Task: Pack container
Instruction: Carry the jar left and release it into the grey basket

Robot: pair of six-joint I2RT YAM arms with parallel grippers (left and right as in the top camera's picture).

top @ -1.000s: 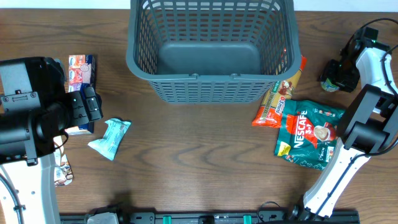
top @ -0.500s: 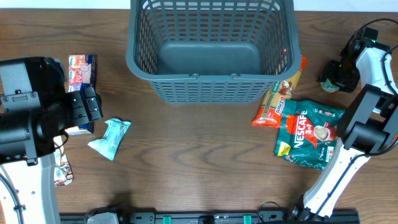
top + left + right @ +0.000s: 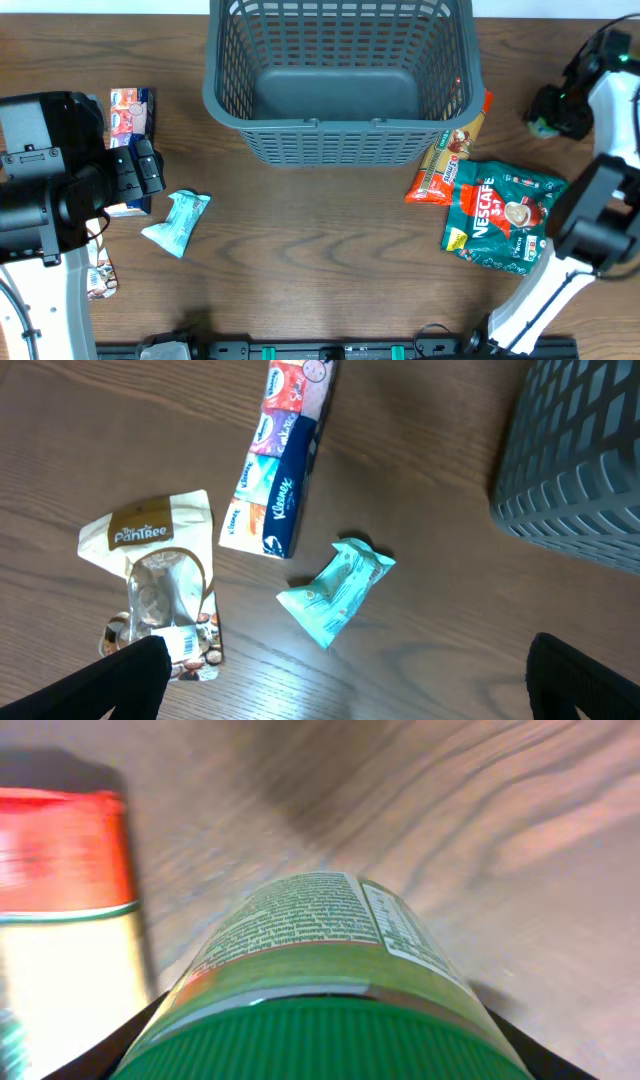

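The container is a dark grey lattice basket (image 3: 340,135) at the back middle of the table, with nothing visible inside; its corner shows in the left wrist view (image 3: 580,470). My right gripper (image 3: 558,108) is at the far right, shut on a green-lidded jar (image 3: 310,950), which fills the right wrist view between the fingers (image 3: 320,1065). My left gripper (image 3: 140,170) is open and empty at the left; its fingers (image 3: 350,680) hang wide apart above the table near a teal packet (image 3: 335,590).
A tissue pack (image 3: 130,115) and a Pantree pouch (image 3: 160,595) lie left. The teal packet (image 3: 178,222) lies beside them. A spaghetti pack (image 3: 450,150) and a Nescafe bag (image 3: 498,220) lie right of the basket. The spaghetti pack lies near the jar.
My right gripper has moved a little right and toward the back with the jar. The left arm and the other items have not moved.
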